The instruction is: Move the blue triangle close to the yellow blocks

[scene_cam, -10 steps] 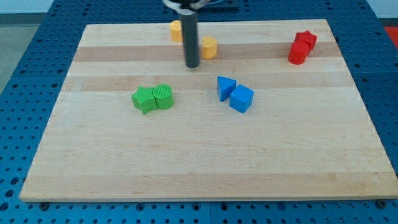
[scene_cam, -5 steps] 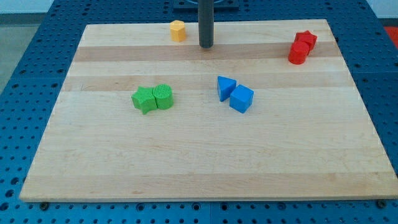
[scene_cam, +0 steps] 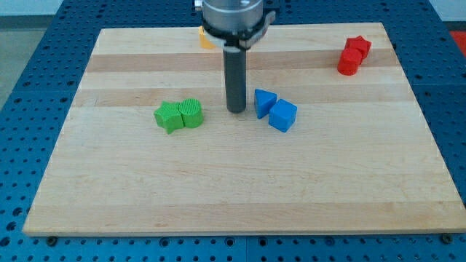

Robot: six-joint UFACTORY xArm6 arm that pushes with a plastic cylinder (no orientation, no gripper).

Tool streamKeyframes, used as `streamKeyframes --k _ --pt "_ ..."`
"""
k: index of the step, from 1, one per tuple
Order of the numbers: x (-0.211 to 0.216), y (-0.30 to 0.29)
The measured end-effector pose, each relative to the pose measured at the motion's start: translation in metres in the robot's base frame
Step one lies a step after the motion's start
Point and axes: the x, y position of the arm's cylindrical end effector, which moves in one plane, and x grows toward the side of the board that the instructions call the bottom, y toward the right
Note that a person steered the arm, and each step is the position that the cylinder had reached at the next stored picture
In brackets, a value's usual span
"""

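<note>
Blue triangle (scene_cam: 264, 102) sits a little right of the worktop's (scene_cam: 349, 189) middle, touching a blue cube (scene_cam: 283, 116) that lies just to its right and slightly nearer. The rod stands upright just to the triangle's left, with my tip (scene_cam: 235, 110) near the block's left edge, seemingly a sliver apart, though I cannot tell for certain that they are not touching. There is no gripper on this arm, only the plain rod, so nothing opens or clamps.

Only one yellow block (scene_cam: 204, 36) shows, at the far edge of the worktop, left of the rod and partly hidden behind the arm's body; a second yellow one, if present, is covered by the arm. Two green blocks (scene_cam: 179, 115) sit together to the left of the tip, and two red blocks (scene_cam: 353, 54) huddle at the far right corner.

I judge the position awkward. The yellow target is far and to the left, yet the tip is on the triangle's left side. A push from here would drive the triangle rightward into the blue cube, carrying both away from the target. The tip probably needs to get round to the near-right side first, and in squeezing between the two blue blocks it could knock the cube or spin the triangle off its line.
</note>
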Motion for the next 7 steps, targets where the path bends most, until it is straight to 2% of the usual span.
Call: streamKeyframes --k 1,2,3,7 --pt "0.038 0.025" --pt "0.042 0.054" --pt "0.032 0.056" --pt "-0.055 0.038"
